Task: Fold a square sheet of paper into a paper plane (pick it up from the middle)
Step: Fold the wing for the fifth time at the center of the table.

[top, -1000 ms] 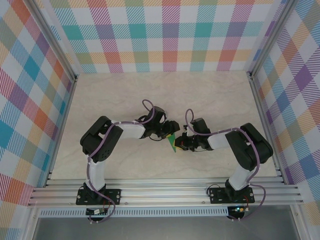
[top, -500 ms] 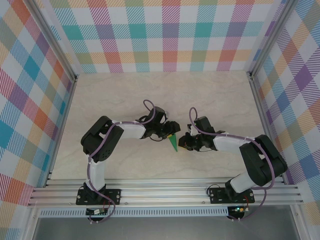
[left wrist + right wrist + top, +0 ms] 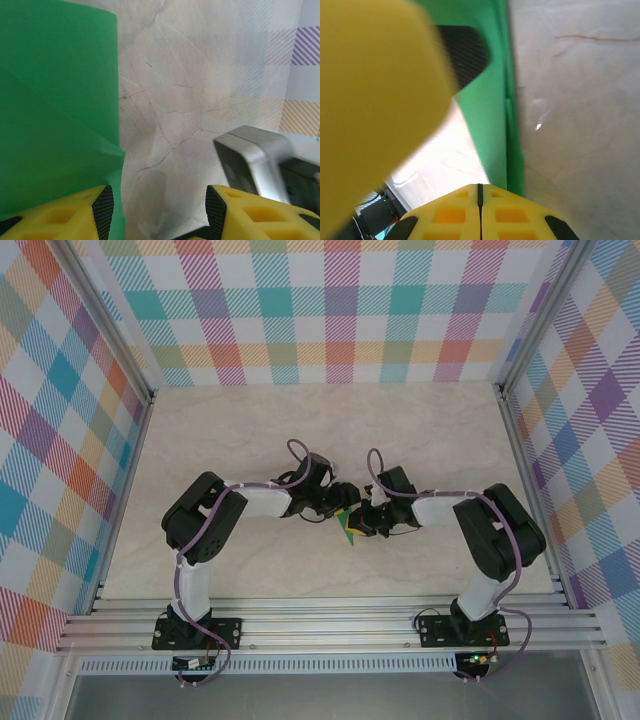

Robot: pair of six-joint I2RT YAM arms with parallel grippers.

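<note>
Roughly at the middle of the table (image 3: 250, 430), a little nearer its near edge than its far one: green paper (image 3: 55, 100), folded, with a slanting crease across it and one long straight edge against bare marbled surface. Sits between the two grippers, both arms bent inward from the left and right sides.

Left gripper (image 3: 158, 210): jaws apart at a middling width, bare table between them, nothing clamped. Touches the paper on one side only, a green sliver lapping down the inner face of the yellow finger (image 3: 55, 217) nearest it. Just beyond the opposite finger, a silver housing (image 3: 252, 157), close but apart from the paper.

Right gripper (image 3: 480, 192): closed tight, yellow fingertips pressed together along a thin dark seam. Meets the near end of the paper just beside that seam. Pinch or mere contact: cannot tell.

Seen from the right wrist, paper as a narrow green band with layered edges down one side, running away from the closed tips toward a blurred yellow finger (image 3: 375, 100) with a black pad (image 3: 465, 55), the pad lying against the green.

Well apart from every wall and corner of the table.
</note>
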